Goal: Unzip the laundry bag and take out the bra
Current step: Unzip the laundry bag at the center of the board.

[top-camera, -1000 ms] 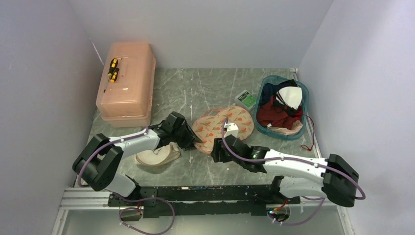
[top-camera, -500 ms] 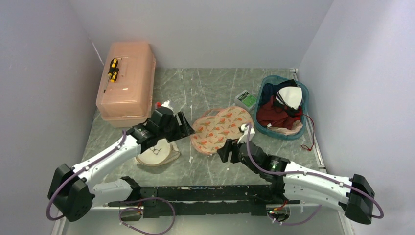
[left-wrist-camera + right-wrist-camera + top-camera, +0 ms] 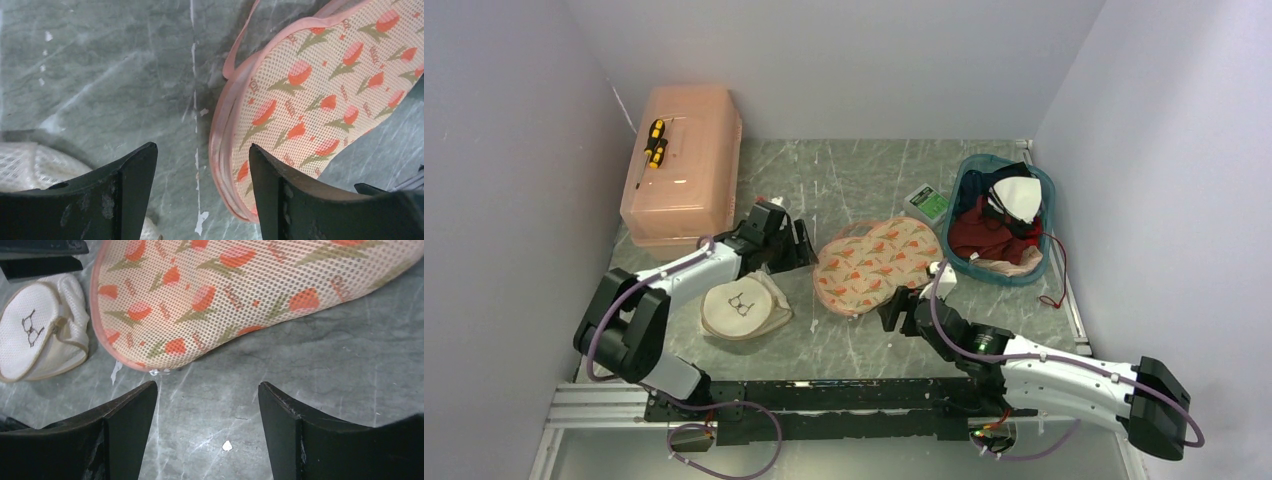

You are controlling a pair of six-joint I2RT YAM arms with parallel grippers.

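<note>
The laundry bag (image 3: 744,308) lies slumped on the table, white mesh with a cream rim and a black icon on its round lid; it also shows in the left wrist view (image 3: 25,160) and the right wrist view (image 3: 40,335). The bra is hidden. My left gripper (image 3: 802,245) (image 3: 202,147) hangs open just behind the bag, over bare table beside the beige tulip-print piece (image 3: 876,263) (image 3: 320,100), holding nothing. My right gripper (image 3: 894,310) (image 3: 207,385) stands open over bare table at the near edge of that piece (image 3: 240,290), also holding nothing.
A teal basket (image 3: 1046,195) with red, dark and white cloth stands at the back right. A pink plastic box (image 3: 684,180) with a yellow-handled screwdriver (image 3: 656,140) on top stands at the back left. A small green-and-white box (image 3: 927,204) lies by the basket.
Both grippers have opened and drawn apart from the middle. The left one moved back off the laundry bag, so the lid shows whole. The right one shifted a little to the right.
</note>
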